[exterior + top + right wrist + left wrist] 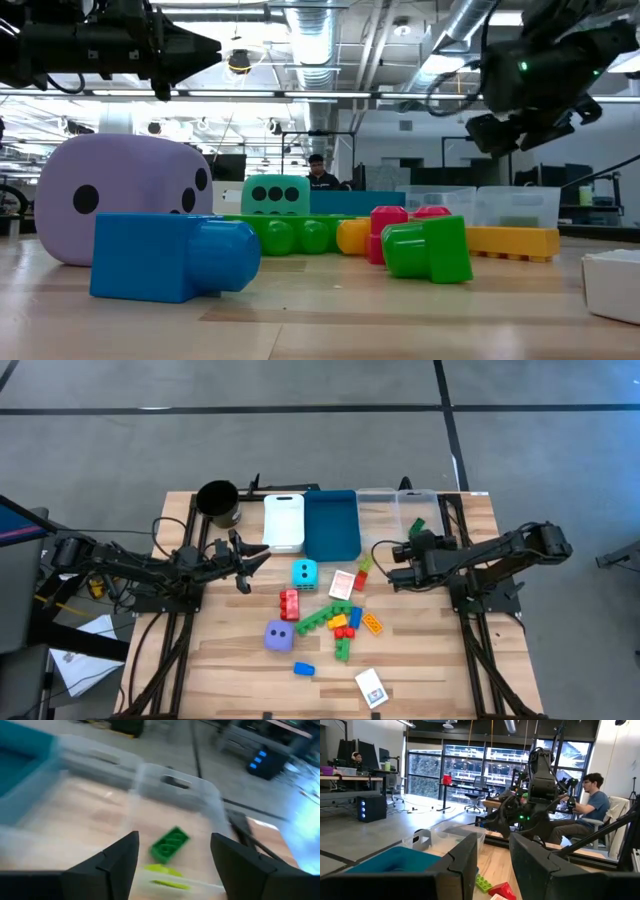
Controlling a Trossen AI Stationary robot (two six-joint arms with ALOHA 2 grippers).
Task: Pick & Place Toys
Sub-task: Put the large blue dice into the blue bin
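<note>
A: Bricks [340, 622] lie in a loose heap at mid-tabletop with the purple die [279, 636] and cyan die [304, 573]; a flat card [371, 687] sits nearest the front edge.

B: And the arms?

A: The right end effector [172, 851] hangs above the clear bin [404, 510] with its fingers spread and nothing between them. A green brick [169, 842] lies directly below in the bin, its long axis slanted across the gap.

B: Which arm is nearer the heap?

A: Roughly equal. The left end effector [252, 563] hovers beside the white bin [283, 521], fingers parted only a little, empty.

B: The surface?

A: The tabletop [440, 650] is pale wooden planks. Beyond it are an open workshop and a seated person [580, 812].
</note>
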